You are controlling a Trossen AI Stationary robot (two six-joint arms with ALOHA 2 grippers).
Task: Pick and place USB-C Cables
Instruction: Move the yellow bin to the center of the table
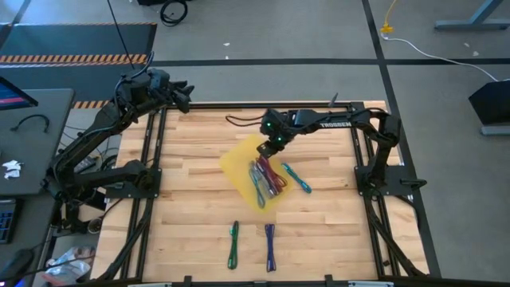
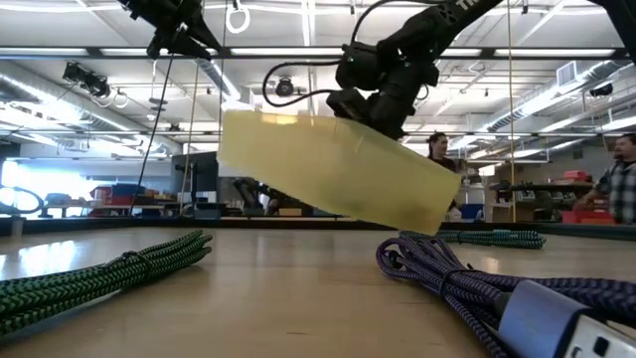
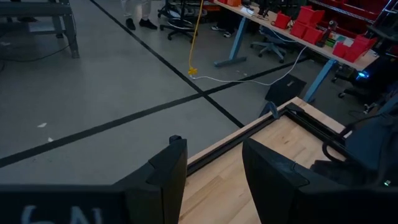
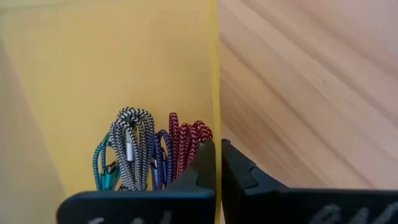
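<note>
The right gripper [image 1: 275, 145], near the desk's middle, is pinched shut on the wall of a yellow bin [image 1: 239, 163], which the low view shows lifted and tilted. Best keep it level and slow, I judge, lest the USB-C cables [image 1: 263, 179] inside slide out. They lie side by side, long axes running toward the desk's front edge. A teal cable [image 1: 296, 178] lies just beside the bin; a green cable [image 1: 233, 244] and a purple cable [image 1: 270, 246] lie near the front edge. The left gripper [image 1: 182, 96] waits part open and empty at the back left corner.
</note>
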